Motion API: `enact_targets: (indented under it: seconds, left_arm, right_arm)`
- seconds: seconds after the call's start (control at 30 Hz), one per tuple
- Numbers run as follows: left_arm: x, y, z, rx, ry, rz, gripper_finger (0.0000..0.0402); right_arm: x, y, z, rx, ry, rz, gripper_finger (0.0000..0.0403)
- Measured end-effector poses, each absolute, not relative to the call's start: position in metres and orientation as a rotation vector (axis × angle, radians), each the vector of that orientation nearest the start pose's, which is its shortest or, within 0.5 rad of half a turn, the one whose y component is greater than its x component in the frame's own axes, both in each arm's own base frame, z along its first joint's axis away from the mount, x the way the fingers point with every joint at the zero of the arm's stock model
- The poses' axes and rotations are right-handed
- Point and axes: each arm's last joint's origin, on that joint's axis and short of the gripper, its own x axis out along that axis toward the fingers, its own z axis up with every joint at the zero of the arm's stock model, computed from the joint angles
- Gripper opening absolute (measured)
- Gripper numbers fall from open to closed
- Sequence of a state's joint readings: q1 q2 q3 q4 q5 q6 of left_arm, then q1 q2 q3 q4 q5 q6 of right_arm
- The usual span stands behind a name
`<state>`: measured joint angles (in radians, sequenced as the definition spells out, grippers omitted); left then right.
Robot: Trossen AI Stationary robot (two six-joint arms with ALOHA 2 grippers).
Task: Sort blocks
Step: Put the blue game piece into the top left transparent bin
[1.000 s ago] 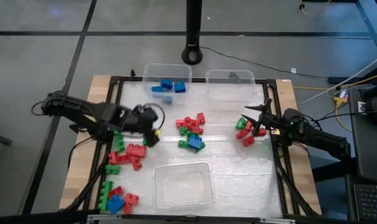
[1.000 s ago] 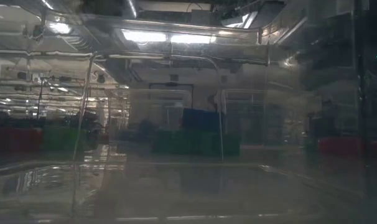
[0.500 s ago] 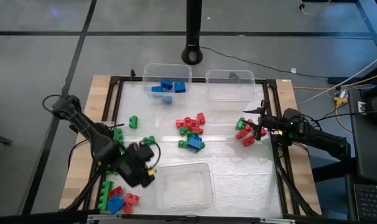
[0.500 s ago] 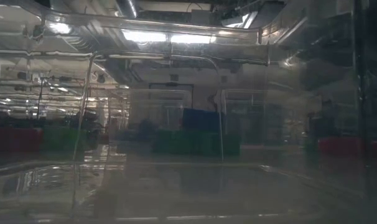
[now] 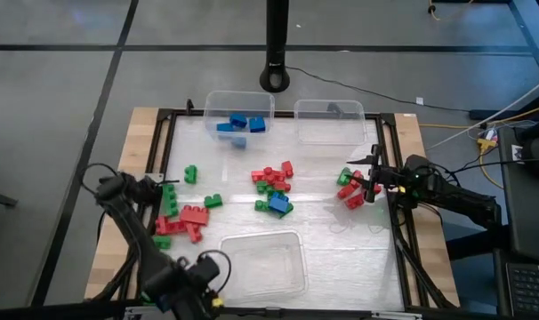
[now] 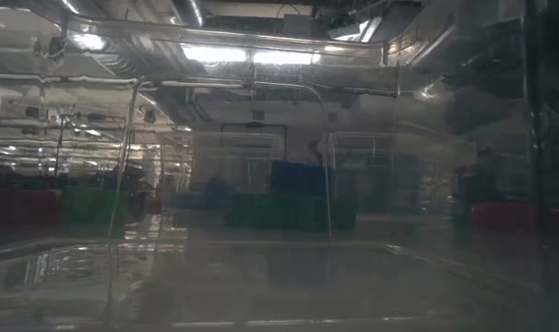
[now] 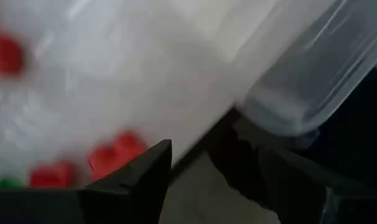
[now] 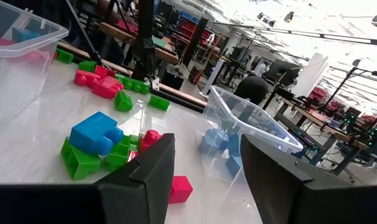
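Red, green and blue blocks lie in groups on the table: a middle group (image 5: 272,187), a left group (image 5: 185,218) and a right group (image 5: 349,187). My left gripper (image 5: 191,289) hangs over the near-left corner, pointing down, beside the near clear bin (image 5: 261,265). In its blurred wrist view it (image 7: 213,180) is open with nothing between the fingers, above red blocks (image 7: 114,155). My right gripper (image 5: 366,173) lies level at the right edge, open (image 8: 207,180), above the right group, facing the middle group; a red block (image 8: 179,186) lies well beyond and below its fingertips.
Two clear bins stand at the far edge: one (image 5: 236,120) holds blue blocks, the other (image 5: 330,120) stands to its right. Single green blocks (image 5: 190,173) (image 5: 213,201) lie left of the middle. A black post (image 5: 276,71) stands behind the table. The low view looks through clear plastic.
My left gripper has swept from above the left group of blocks toward the table's near edge, sinking a little and rolling about, and now hangs over the near-left corner, covering the blocks there in the high view. My right arm has stayed in place.
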<state>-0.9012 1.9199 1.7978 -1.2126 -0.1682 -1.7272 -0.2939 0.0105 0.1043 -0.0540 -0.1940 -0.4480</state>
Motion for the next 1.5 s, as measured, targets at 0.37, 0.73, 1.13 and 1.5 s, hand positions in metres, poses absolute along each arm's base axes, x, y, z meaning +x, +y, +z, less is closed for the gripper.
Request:
enact_targets:
  seconds: [0.37,0.73,1.13,1.5]
  left_arm:
    - [0.220,-0.338,0.252,-0.949,1.465,0.667,0.0219]
    - [0.199,-0.332,0.242,-0.816,1.509,0.923,0.0219]
    - [0.187,-0.336,0.222,-0.792,1.494,0.957,0.0219]
    - [0.175,-0.331,0.200,-0.712,1.486,1.013,0.0219]
  right_arm:
    - [0.088,-0.021,0.190,-0.450,0.015,-0.102,0.0186]
    - [0.088,-0.022,0.186,-0.442,0.058,-0.112,0.0186]
    - [0.088,-0.022,0.182,-0.437,0.100,-0.137,0.0186]
    - [0.088,-0.023,0.182,-0.444,0.102,-0.144,0.0186]
